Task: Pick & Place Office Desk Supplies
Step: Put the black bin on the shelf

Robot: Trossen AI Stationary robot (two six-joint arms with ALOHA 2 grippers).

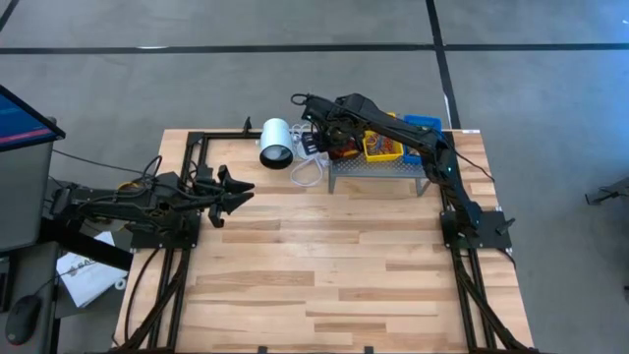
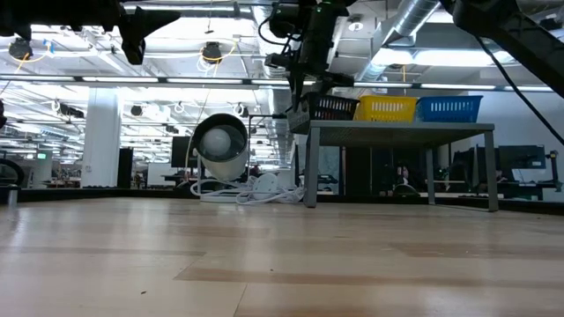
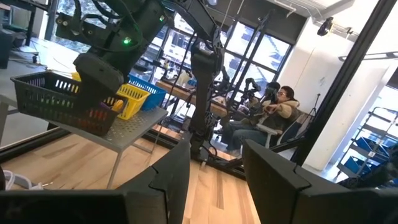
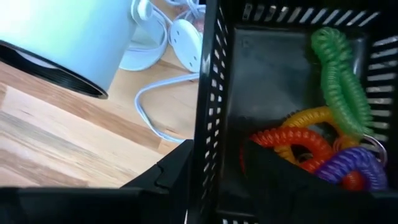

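- The right gripper [image 1: 316,138] hangs at the left end of the black basket [image 4: 261,118]; its fingers [image 4: 168,174] straddle the basket's left wall, one outside and one inside, and whether they squeeze it I cannot tell.
- In the basket lie coiled bands [image 4: 311,146]: green, yellow, orange, purple.
- The black basket, a yellow basket [image 1: 383,147] and a blue basket [image 1: 423,125] sit in a row on the grey rack [image 1: 378,169] near the table's far right corner.
- A white cylinder [image 1: 276,144] lies left of the rack by the far edge, its cable [image 1: 307,173] looped between them.
- The left gripper [image 1: 244,190] hovers over the table's [image 1: 324,275] left side, fingers [image 3: 171,174] apart, holding nothing.
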